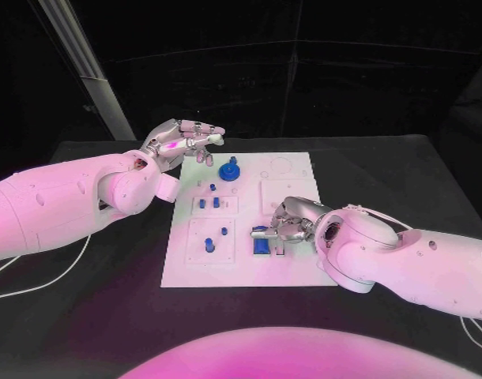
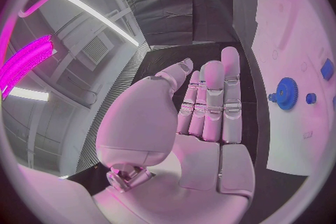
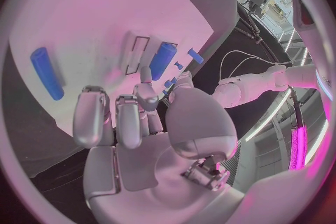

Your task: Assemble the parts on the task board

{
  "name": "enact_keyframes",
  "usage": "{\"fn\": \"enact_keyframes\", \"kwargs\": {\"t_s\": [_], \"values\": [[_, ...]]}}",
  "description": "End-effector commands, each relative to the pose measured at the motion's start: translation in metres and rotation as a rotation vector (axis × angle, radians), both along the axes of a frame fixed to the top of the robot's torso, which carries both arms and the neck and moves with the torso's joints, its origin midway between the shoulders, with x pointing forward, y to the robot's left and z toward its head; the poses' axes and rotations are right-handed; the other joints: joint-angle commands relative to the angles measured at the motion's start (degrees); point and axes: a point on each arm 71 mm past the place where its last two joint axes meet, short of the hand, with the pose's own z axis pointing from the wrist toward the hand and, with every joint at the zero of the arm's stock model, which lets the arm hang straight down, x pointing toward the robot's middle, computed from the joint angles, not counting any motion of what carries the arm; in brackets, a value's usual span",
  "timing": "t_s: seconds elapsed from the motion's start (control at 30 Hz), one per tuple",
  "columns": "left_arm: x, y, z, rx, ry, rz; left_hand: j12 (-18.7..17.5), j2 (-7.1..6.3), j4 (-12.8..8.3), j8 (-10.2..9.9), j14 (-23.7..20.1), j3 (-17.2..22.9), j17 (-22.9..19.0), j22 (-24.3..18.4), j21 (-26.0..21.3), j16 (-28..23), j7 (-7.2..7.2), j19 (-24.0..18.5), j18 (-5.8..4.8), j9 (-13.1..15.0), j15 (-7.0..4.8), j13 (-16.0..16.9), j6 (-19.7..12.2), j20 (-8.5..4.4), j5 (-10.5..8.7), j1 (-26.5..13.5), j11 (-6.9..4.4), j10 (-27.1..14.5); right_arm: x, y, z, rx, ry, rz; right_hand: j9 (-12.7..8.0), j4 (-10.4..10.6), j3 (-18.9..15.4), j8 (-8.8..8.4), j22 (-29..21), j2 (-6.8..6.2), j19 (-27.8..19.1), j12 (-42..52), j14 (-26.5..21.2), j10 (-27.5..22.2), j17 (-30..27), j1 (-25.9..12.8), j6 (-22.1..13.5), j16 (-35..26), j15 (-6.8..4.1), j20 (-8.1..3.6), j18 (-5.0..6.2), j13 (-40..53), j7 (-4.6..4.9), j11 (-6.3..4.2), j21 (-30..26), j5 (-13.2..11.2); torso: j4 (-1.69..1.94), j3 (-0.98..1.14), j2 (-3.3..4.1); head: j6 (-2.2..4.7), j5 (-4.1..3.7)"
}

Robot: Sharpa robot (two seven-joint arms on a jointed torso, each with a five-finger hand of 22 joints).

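Observation:
The white task board (image 1: 241, 264) lies mid-table. A blue gear (image 1: 230, 170) (image 2: 285, 93) stands near its far edge. Small blue pegs (image 1: 208, 203) stand in its left half. My left hand (image 1: 184, 140) (image 2: 210, 117) hovers at the board's far left corner, fingers close together and partly bent, holding nothing. My right hand (image 1: 292, 221) (image 3: 143, 123) reaches over the board's right half. Its fingertips (image 3: 145, 75) are at the end of a long blue bar (image 1: 261, 242) (image 3: 162, 60) lying in a slot. They do not grip the bar.
A second blue bar (image 3: 47, 73) lies on the board beside the right hand. A small blue peg (image 3: 196, 56) stands past the bar. White cables (image 1: 36, 276) trail on the black table at the left. A slanted metal post (image 1: 88, 71) rises behind the left hand.

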Motion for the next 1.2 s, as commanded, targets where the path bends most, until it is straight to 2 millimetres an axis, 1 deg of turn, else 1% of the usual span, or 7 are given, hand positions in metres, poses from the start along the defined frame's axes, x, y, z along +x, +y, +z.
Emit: {"fn": "enact_keyframes", "kwargs": {"t_s": [0.03, 0.4, 0.53, 0.63, 0.83, 0.93, 1.2], "values": [[0.000, 0.000, 0.001, 0.002, -0.006, -0.013, 0.4, 0.51, 0.2, 0.3, -0.4, -0.2, -0.1, -0.1, -0.3, -0.2, 0.13, 0.3, 0.35, -0.1, 0.10, 0.1, -0.4, 0.07, -0.10, -0.2, -0.01, -0.3, -0.005, 0.004, 0.006, 0.049, -0.023, 0.055, 0.3, -0.4, 0.7, 0.62, -0.2, 0.63, -0.4, -0.4, 3.1, -0.4, 2.5, 0.6, 0.0, -0.4, 0.27, 0.15, -0.26, -0.1, 0.22, 0.05, -0.4, 0.1, 0.00, 0.10, 0.02, 0.02, 0.06], [0.000, 0.001, 0.001, 0.003, -0.006, -0.011, 0.4, 0.51, 0.2, 0.3, -0.4, -0.2, -0.1, -0.1, -0.3, -0.2, 0.13, 0.3, 0.35, -0.1, 0.10, 0.1, -0.4, 0.07, -0.10, -0.2, -0.01, -0.3, -0.009, -0.015, 0.010, 0.088, -0.031, 0.053, 0.9, -4.8, 2.6, 2.03, -0.4, 0.73, -0.4, -1.0, 3.1, -0.2, 2.4, 11.1, -0.8, -0.8, 0.19, 0.08, -0.24, -0.1, 0.20, 0.00, -0.7, 6.5, -0.12, 0.06, -0.02, 0.00, -0.13], [0.000, 0.002, 0.001, 0.003, -0.007, -0.009, 0.4, 0.51, 0.2, 0.3, -0.4, -0.2, -0.1, -0.1, -0.3, -0.2, 0.13, 0.3, 0.35, -0.1, 0.10, 0.1, -0.4, 0.07, -0.10, -0.2, -0.01, -0.3, -0.010, -0.029, 0.010, 0.151, 0.007, 0.017, 0.3, -5.2, 2.6, 0.58, -1.3, 1.26, -0.7, -1.9, 2.9, -0.8, 1.3, 12.2, -3.5, -1.6, 0.59, 0.39, -0.12, -0.8, 1.05, 0.64, -1.3, 8.8, -0.36, -0.05, -0.07, 0.10, -0.41], [0.000, 0.001, 0.001, 0.002, -0.008, -0.009, 0.4, 0.51, 0.2, 0.3, -0.4, -0.2, -0.1, -0.1, -0.3, -0.2, 0.13, 0.3, 0.35, -0.1, 0.10, 0.1, -0.4, 0.07, -0.10, -0.2, -0.01, -0.3, -0.011, -0.044, 0.010, 0.211, 0.075, -0.024, -0.7, -5.9, 3.1, -1.58, -9.9, 2.52, -4.2, -9.0, 1.0, -5.6, -5.4, 14.3, -6.6, -6.8, 1.51, 1.19, 1.46, -7.8, 2.32, 1.71, -6.7, 11.1, -0.69, -0.06, -0.22, 0.42, -0.49], [0.000, 0.001, 0.001, 0.002, -0.008, -0.010, 0.4, 0.51, 0.2, 0.3, -0.4, -0.2, -0.1, -0.1, -0.3, -0.2, 0.13, 0.3, 0.35, -0.1, 0.10, 0.1, -0.4, 0.07, -0.10, -0.2, -0.01, -0.3, -0.007, -0.072, 0.018, 0.269, 0.071, -0.075, -0.9, -7.0, 3.1, -1.81, -9.9, 2.66, -3.8, -9.1, 1.5, -5.3, -4.8, 16.4, -6.0, -6.7, 1.59, 1.46, 1.45, -7.9, 2.39, 1.77, -6.9, 13.1, -1.21, -0.02, -0.42, 0.60, -0.84], [0.001, 0.002, 0.000, 0.003, -0.008, -0.009, 0.5, 0.58, 0.2, 0.3, -0.4, -0.2, -0.2, -0.1, -0.3, -0.2, 0.11, 0.3, 0.36, -0.1, 0.09, 0.1, -0.4, 0.07, -0.09, -0.2, -0.02, -0.3, -0.003, -0.085, 0.021, 0.291, 0.026, -0.095, -1.0, -8.4, 3.3, -1.97, -10.1, 2.36, -3.7, -8.9, 1.6, -5.2, -4.9, 18.6, -5.7, -6.9, 1.52, 1.44, 1.48, -7.7, 2.40, 1.69, -7.2, 15.6, -1.30, -0.19, -0.44, 0.92, -1.31], [0.001, 0.002, 0.000, 0.008, -0.011, -0.009, 0.5, 0.60, 0.1, 0.3, -0.4, -0.2, -0.2, -0.1, -0.4, -0.2, 0.09, 0.3, 0.36, -0.1, 0.09, 0.1, -0.4, 0.07, -0.08, -0.1, -0.03, -0.3, 0.004, -0.100, 0.024, 0.189, -0.092, -0.053, -1.2, -9.0, 2.9, -2.04, -8.2, 2.36, -2.6, -5.2, 2.4, -2.6, -2.3, 19.6, -4.3, -5.1, 1.44, 1.38, 1.11, -4.2, 2.20, 1.54, -6.1, 15.9, -1.79, -0.31, -0.39, 0.87, -1.30]]}}
